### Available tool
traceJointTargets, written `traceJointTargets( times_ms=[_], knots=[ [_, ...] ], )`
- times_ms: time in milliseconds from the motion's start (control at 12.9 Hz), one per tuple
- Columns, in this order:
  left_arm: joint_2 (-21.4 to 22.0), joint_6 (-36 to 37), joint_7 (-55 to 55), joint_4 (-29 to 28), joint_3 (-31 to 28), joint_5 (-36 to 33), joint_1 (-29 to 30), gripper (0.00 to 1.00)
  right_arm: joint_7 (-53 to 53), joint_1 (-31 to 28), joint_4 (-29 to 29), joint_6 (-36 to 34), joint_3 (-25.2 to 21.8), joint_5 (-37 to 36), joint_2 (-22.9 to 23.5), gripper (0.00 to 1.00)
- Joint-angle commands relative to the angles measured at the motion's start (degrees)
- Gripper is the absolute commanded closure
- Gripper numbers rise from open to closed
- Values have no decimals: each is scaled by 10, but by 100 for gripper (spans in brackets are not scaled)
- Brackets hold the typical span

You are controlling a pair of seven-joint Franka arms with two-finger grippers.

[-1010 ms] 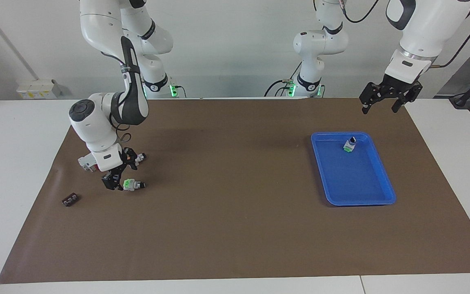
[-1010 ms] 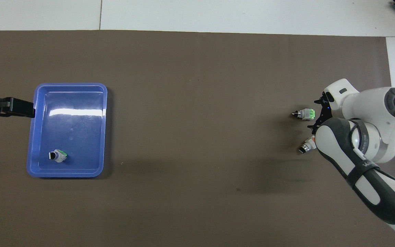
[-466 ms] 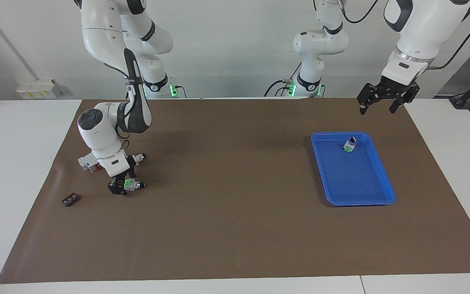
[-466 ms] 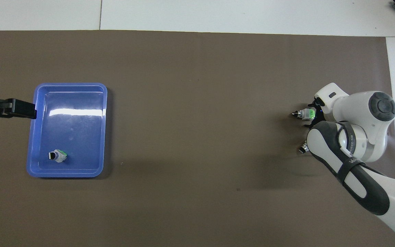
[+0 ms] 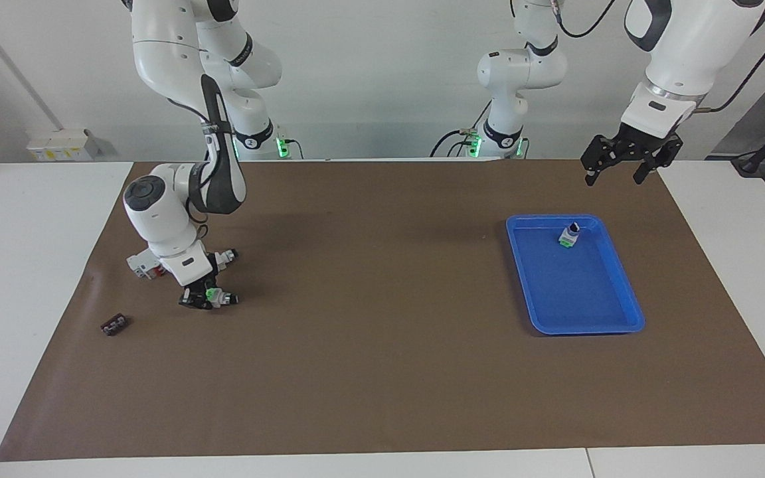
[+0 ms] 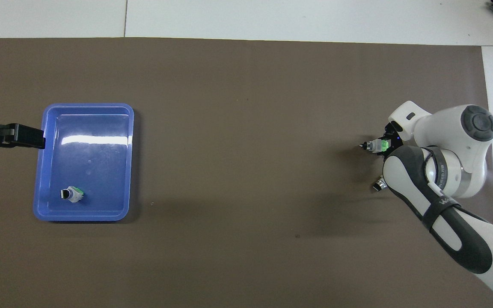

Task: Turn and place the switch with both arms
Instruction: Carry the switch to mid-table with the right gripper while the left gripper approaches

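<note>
A switch [image 5: 222,298] with a green base lies on its side on the brown mat at the right arm's end, also in the overhead view [image 6: 375,145]. My right gripper [image 5: 198,300] is down at the mat, shut on the switch's green base, knob tip sticking out. Its hand shows from above [image 6: 388,142]. My left gripper [image 5: 615,176] is open and empty, raised over the mat's edge beside the blue tray [image 5: 625,287]. It also shows in the overhead view [image 6: 24,136]. Another switch [image 5: 569,236] stands in the tray.
A third switch [image 5: 228,255] with an orange base lies just nearer to the robots than the held one, partly under the right arm. A white block with red parts [image 5: 141,264] and a tiny dark strip [image 5: 113,324] lie near that end of the mat.
My right gripper came down beside the green-based switch, moved over it and closed around its base; the switch shifted slightly. My left gripper holds still.
</note>
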State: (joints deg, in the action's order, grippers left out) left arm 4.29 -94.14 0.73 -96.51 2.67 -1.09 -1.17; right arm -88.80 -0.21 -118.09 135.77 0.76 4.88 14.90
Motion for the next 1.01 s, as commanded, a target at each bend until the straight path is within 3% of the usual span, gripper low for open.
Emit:
traceJointTargets(
  times_ms=[0,155,389,622,933],
  knots=[
    [18,-6,2,-22,-5,-11,-6,0,-34,-4,35,-72,56,95,-42,100],
    [18,-3,2,-22,-5,-11,-6,0,-52,1,56,-86,105,206,-45,100],
    [19,-3,2,-23,-4,-11,-5,0,-22,1,82,-83,184,301,-67,100],
    [26,-6,-5,-37,-4,-4,-1,2,118,25,106,-75,236,302,-113,100],
    [35,-9,11,-60,-5,44,0,9,163,69,120,-72,237,299,-144,100]
  ],
)
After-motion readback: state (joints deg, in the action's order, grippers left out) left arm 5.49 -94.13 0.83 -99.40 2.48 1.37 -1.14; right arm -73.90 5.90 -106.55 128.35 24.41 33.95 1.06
